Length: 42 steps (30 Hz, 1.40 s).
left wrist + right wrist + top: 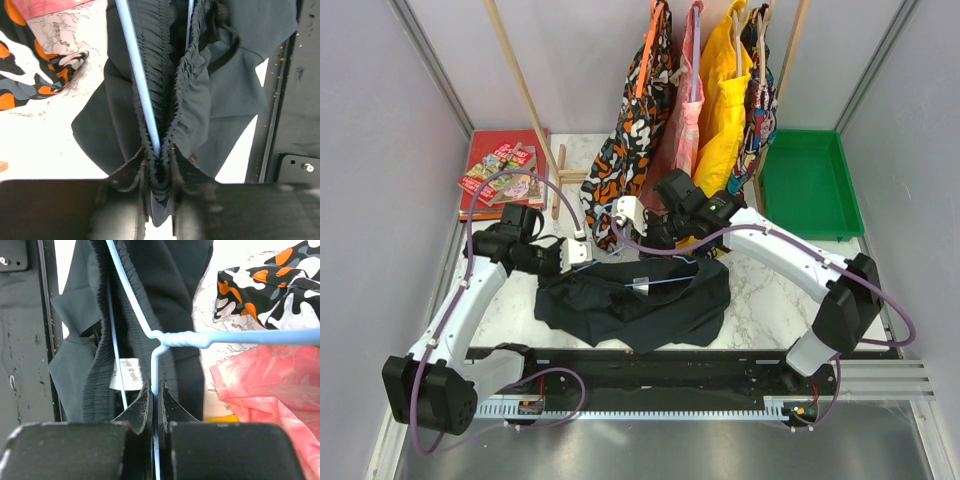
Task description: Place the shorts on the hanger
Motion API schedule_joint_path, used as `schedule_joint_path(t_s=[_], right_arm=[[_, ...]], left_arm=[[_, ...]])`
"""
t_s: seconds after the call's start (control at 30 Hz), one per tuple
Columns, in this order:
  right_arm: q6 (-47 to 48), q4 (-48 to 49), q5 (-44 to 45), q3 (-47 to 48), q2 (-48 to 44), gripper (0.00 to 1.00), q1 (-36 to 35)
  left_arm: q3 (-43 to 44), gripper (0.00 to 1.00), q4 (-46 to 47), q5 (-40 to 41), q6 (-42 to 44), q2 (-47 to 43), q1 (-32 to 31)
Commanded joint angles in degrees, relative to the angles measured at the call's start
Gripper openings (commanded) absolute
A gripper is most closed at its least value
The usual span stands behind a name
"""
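The black shorts (640,300) lie bunched on the marble table, with the pale-blue wire hanger (665,283) running through their waistband. My left gripper (563,256) is shut on the gathered waistband at the shorts' left end (159,170), where the blue hanger wire (142,85) passes between the folds. My right gripper (665,232) is shut on the hanger's wire (155,372) just below its twisted neck (172,337). The shorts' white label (125,374) shows beside my right fingers.
Patterned orange-black-white, pink and yellow garments (690,110) hang on a wooden rack at the back, close behind my right gripper. A green tray (808,182) is at the back right, a red book (503,170) at the back left. The black base rail (670,370) runs along the near edge.
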State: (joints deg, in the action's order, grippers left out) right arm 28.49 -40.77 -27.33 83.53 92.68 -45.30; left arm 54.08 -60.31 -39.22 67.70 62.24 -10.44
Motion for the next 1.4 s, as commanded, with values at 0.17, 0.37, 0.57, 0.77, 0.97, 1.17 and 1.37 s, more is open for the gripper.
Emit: schedule_joint_path(t_s=[0.17, 0.37, 0.57, 0.77, 0.97, 1.17, 1.37], right_arm=[[5.8, -2.1, 2.7, 1.0, -7.7, 0.00, 0.3], [7.6, -5.2, 3.9, 2.5, -9.6, 0.00, 0.4], [4.6, -7.8, 3.9, 8.6, -8.1, 0.00, 0.4], [1.0, -12.7, 6.1, 18.8, -5.2, 0.00, 0.1], [0.7, -15.4, 4.3, 27.1, -4.9, 0.00, -0.3], [2.8, -20.2, 5.4, 30.4, -5.8, 0.00, -0.3], [4.1, -21.3, 6.3, 27.1, -8.8, 0.00, -0.3]], left_arm=[[1.0, 0.38, -5.4, -3.7, 4.4, -1.2, 4.8], [2.3, 0.41, -8.7, -4.3, 10.1, -0.3, 10.3], [8.0, 0.58, -9.8, -10.2, 6.1, -1.9, 12.8], [17.4, 0.74, -8.7, -17.6, -2.5, -3.2, 13.3], [21.8, 0.70, -0.9, -19.4, -11.6, -3.4, 13.3], [23.4, 0.35, 1.8, -22.0, -15.8, -0.8, 17.0], [22.7, 0.35, 1.3, -23.9, -14.5, -0.1, 20.0]])
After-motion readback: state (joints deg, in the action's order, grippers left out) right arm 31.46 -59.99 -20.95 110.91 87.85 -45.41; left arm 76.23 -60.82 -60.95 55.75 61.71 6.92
